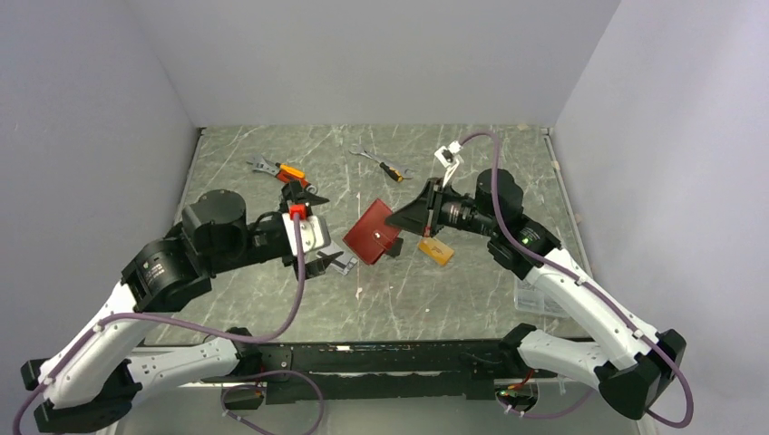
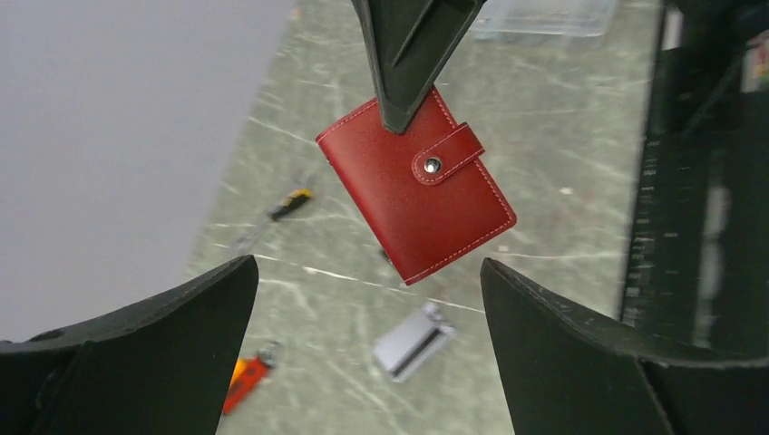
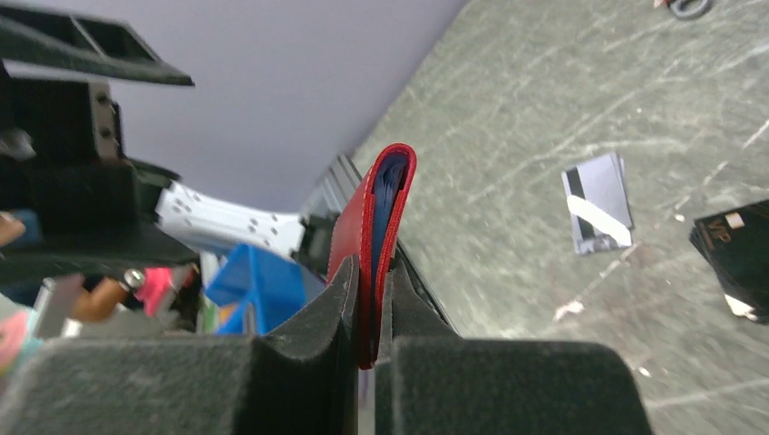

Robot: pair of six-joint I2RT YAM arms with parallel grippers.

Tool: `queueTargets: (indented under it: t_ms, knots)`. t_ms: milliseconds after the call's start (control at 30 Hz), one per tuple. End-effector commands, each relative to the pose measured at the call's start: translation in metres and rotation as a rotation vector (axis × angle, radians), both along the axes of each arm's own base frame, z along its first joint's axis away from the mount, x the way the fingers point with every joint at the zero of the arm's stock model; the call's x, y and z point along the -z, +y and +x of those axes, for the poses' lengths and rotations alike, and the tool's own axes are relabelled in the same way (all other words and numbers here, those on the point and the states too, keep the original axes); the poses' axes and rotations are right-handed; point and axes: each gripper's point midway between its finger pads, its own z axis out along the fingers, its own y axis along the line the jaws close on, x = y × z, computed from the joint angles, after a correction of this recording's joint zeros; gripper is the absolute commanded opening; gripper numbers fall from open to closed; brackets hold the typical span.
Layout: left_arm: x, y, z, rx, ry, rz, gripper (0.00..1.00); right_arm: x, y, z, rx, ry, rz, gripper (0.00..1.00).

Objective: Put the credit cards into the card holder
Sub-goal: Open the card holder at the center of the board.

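My right gripper (image 1: 395, 218) is shut on the red card holder (image 1: 372, 234) and holds it in the air, edge up. In the right wrist view the card holder (image 3: 385, 195) shows blue between its red covers, clamped in my gripper (image 3: 372, 281). From the left wrist it is the card holder (image 2: 417, 195) with its snap tab fastened. My left gripper (image 1: 339, 233) is open, and nothing sits between the fingers of this gripper (image 2: 367, 267). Below it lies a silver-grey credit card (image 2: 413, 340) (image 3: 598, 204). An orange-gold card (image 1: 436, 250) and a black card (image 3: 734, 258) lie on the table.
An orange-handled wrench and a tool with a black and yellow handle lie towards the back of the marbled table (image 1: 435, 299). A clear plastic piece (image 1: 540, 294) sits at the right edge near the right arm. Grey walls close in the table on three sides.
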Motion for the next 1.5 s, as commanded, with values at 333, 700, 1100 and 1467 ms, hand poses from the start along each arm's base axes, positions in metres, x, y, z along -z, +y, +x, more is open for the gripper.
queueTargets:
  t_ms: [333,700,1100,1467]
  knots:
    - [0.072,-0.009,-0.023,0.142,0.743,-0.098,0.99,-0.004,0.013,-0.071,-0.390,-0.358,-0.132,0.00]
    - [0.058,-0.012,-0.061,0.431,0.911,-0.160,0.99,-0.008,0.031,-0.076,-0.475,-0.442,-0.147,0.00]
    - [0.084,-0.015,-0.050,0.356,0.880,-0.164,0.91,-0.023,0.047,-0.082,-0.552,-0.482,-0.153,0.00]
    - [0.079,-0.011,-0.051,0.367,0.817,-0.136,0.50,-0.013,0.058,-0.088,-0.624,-0.470,-0.220,0.00]
